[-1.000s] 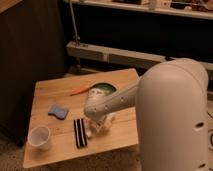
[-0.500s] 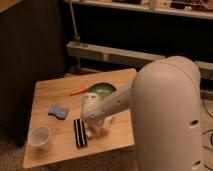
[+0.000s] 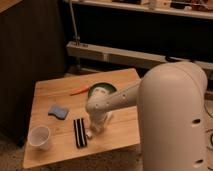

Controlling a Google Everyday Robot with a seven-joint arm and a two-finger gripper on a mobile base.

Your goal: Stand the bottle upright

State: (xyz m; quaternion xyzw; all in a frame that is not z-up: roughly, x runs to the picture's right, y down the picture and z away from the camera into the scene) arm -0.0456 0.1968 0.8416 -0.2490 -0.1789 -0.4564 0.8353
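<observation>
My gripper (image 3: 95,127) reaches down to the wooden table (image 3: 50,90) near its front middle, just right of a black striped object (image 3: 80,132). A small cream-white shape, likely the bottle (image 3: 106,118), shows right against the gripper's right side. Most of it is hidden by the gripper and wrist. I cannot tell whether it lies flat or is tilted, or whether it is held. My large white arm (image 3: 170,115) covers the right side of the table.
A green bowl (image 3: 102,88) with something white in it sits behind the gripper. An orange stick-like item (image 3: 80,91) lies left of the bowl. A blue sponge (image 3: 57,111) and a white paper cup (image 3: 40,137) are at the left front. Dark shelving stands behind.
The arm's bulk has swung left, then back right. The gripper has stayed at about the same spot by the black striped object, slightly lower.
</observation>
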